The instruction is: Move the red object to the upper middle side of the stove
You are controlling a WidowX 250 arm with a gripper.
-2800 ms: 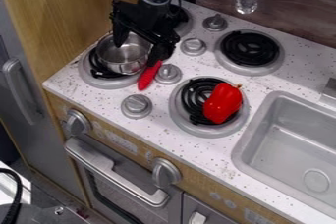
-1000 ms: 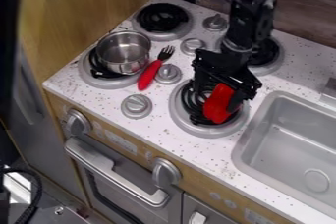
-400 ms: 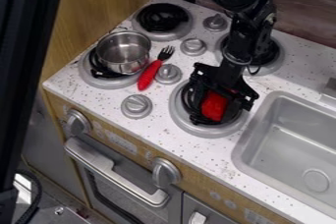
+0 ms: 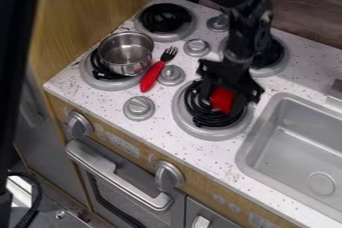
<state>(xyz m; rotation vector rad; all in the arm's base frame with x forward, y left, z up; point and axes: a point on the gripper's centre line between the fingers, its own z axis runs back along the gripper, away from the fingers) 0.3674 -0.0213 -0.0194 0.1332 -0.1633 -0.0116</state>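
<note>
Over the front right burner, my gripper [image 4: 224, 103] is shut on the red pepper [image 4: 222, 99], with a finger on either side of it. The pepper's top is hidden under the gripper, and its lower part shows against the black coil. Whether it still touches the burner, I cannot tell. The white speckled stove top [image 4: 160, 114] carries four burners, with the back right one partly behind the arm.
A metal pot [image 4: 125, 54] stands on the front left burner. Beside it lies a fork with a red handle [image 4: 152, 76]. Grey knobs [image 4: 197, 47] stand between the burners; the back left burner [image 4: 165, 18] is bare. A sink [image 4: 304, 142] lies at right.
The gripper came from the left side over to the pepper and closed on it. Since the last earlier frame, gripper and pepper have shifted slightly up in the view, baring more of the coil.
</note>
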